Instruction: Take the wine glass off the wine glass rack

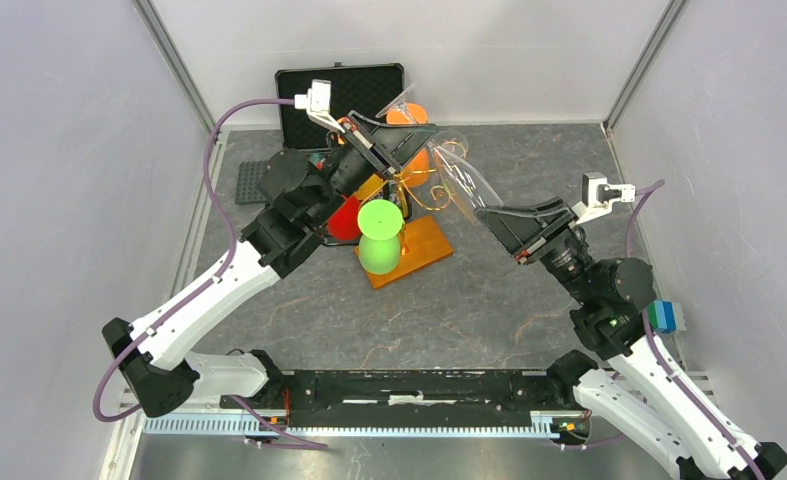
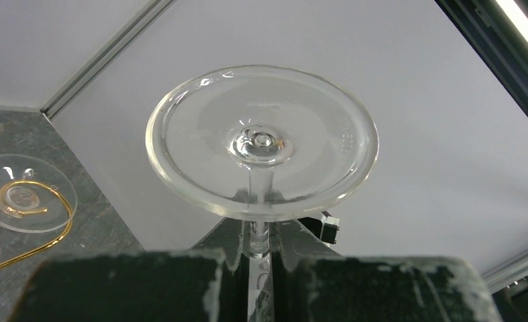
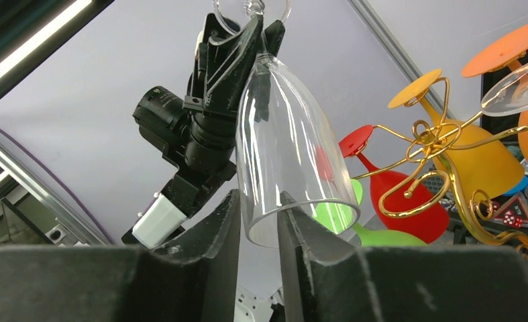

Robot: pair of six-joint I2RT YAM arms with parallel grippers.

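Grey marbled worktop, white walls; left claw pinching clear wine glass stem, apart from golden rack; right claw straddling bowl rim, clamped or not: cannot tell.

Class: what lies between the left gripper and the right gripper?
The clear wine glass: its stem is in the left gripper, its rim reaches the right gripper, seen from the right wrist.

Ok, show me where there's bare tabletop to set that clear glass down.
Free: the wide strip of table between the wooden base and the black rail at the arm bases; also the back right corner. Crowded: back left, around the rack, black case and left arm.
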